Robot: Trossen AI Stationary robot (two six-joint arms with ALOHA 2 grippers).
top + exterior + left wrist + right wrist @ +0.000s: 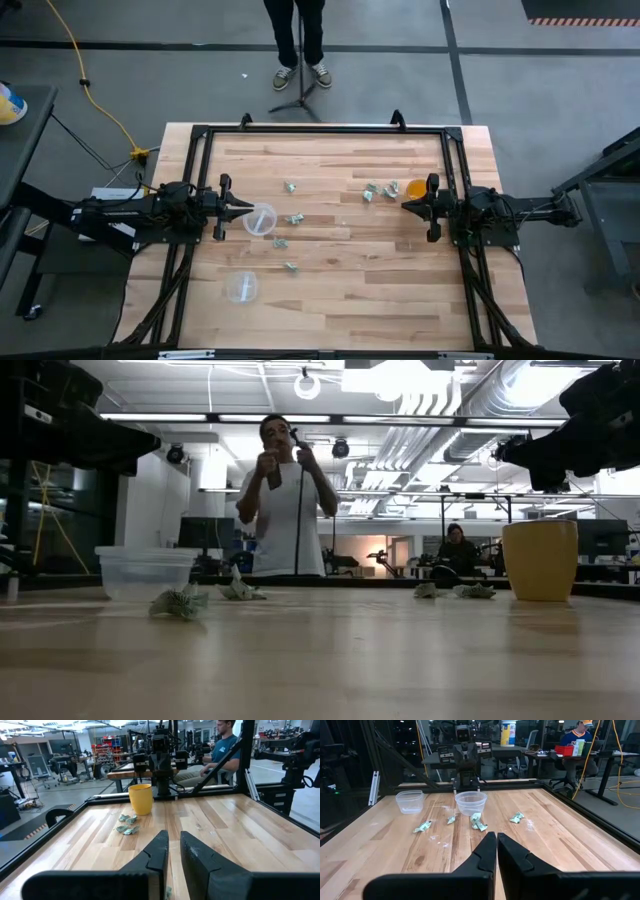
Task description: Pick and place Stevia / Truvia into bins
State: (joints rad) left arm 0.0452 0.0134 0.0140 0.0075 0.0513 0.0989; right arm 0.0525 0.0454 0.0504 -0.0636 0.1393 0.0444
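Several small green-and-white packets lie flat and scattered on the wooden table: one, one (290,187), one (295,219), one (290,267), and a pair (378,190) near a yellow cup. Two clear cups stand upright, one (260,218) at mid-table and one (241,287) nearer the near edge. My left gripper (245,208) hovers beside the mid-table cup, its fingers (161,851) a narrow gap apart. My right gripper (405,205) hovers at the right, shut, its tips (496,840) pointing at the clear cup (470,802) and packets (479,822).
A yellow cup (415,188) stands just on the far side of my right gripper, with packets (127,823) next to it. A black frame (320,130) rims the table. A person (297,40) stands by a stand beyond the far edge. Bare wood lies toward the near edge.
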